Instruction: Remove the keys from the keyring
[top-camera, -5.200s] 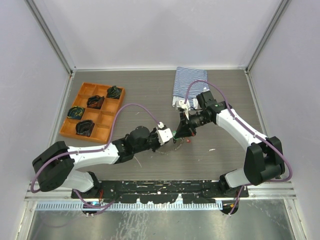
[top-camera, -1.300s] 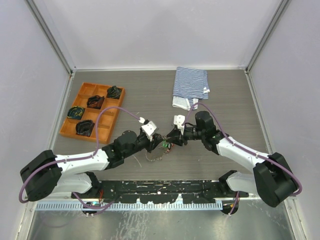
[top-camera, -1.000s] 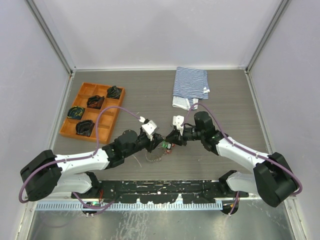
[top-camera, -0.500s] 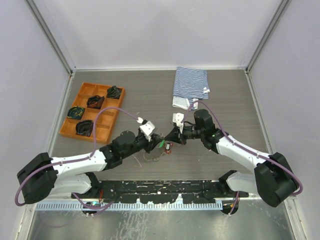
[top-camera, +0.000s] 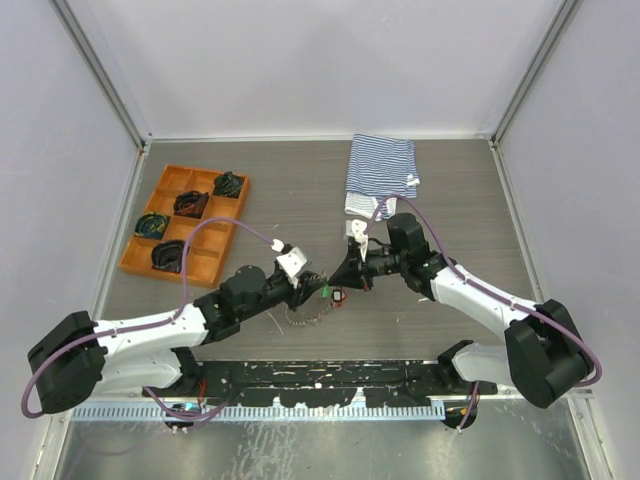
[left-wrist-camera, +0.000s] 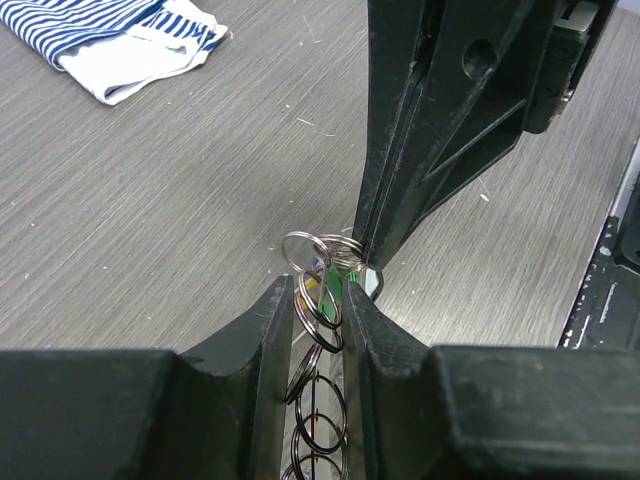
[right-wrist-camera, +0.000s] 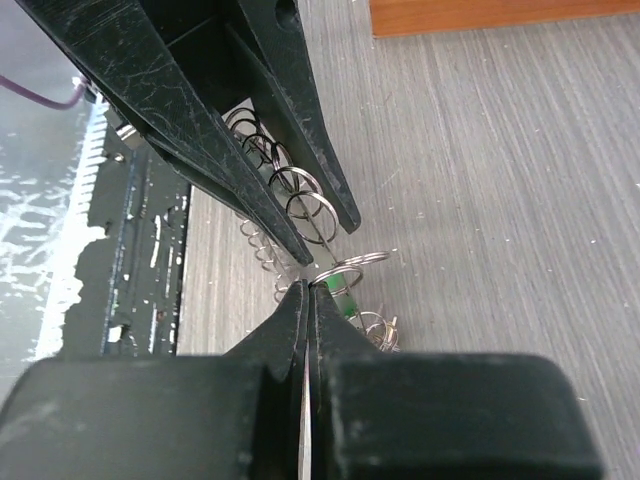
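Left wrist: left fingers (left-wrist-camera: 268, 330) clamp the keyring (left-wrist-camera: 320, 320); right fingers (left-wrist-camera: 400, 190) press together by its green key (right-wrist-camera: 346, 298); none off yet.

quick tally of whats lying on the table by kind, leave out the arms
orange tray: 1
dark bundles in the tray: 4
striped cloth: 1
keyring, chain included: 1
total: 7
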